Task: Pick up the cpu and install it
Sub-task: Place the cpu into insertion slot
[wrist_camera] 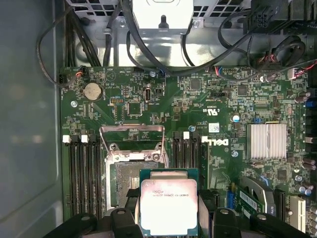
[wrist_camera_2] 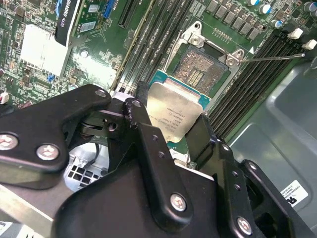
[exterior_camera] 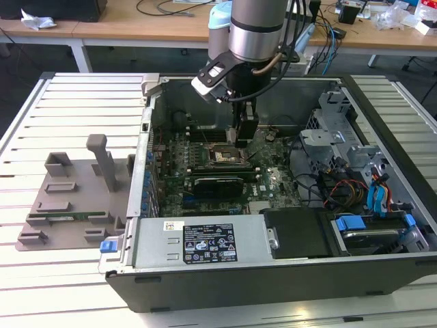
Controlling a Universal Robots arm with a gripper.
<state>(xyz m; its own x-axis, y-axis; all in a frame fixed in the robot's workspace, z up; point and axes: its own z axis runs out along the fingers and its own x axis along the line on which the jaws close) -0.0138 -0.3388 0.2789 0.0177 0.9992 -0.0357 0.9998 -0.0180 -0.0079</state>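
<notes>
On the white slatted surface [exterior_camera: 61, 109] lies a big black computer case [exterior_camera: 273, 280], open on top. The silver robot arm [exterior_camera: 256, 27] reaches down into the case from above. Beside the case, on the exterior view's left, sits a grey plastic tray [exterior_camera: 68, 205]. At the bottom of the case is a green motherboard [wrist_camera: 198, 99] with many small parts on it. Near its middle is the square socket [wrist_camera: 130, 171]. Its metal frame [wrist_camera: 132, 133] is flipped up, so the socket is open. The gripper [wrist_camera_2: 171, 121] hangs low over the board, right by the socket. Its black fingers [wrist_camera_2: 148, 144] are clamped on the cpu [wrist_camera_2: 176, 111], one on each side. The cpu is a flat square chip with a shiny grey top and a thin blue-green rim. It is held level over one edge of the open socket, and it is not sitting inside the socket yet.
</notes>
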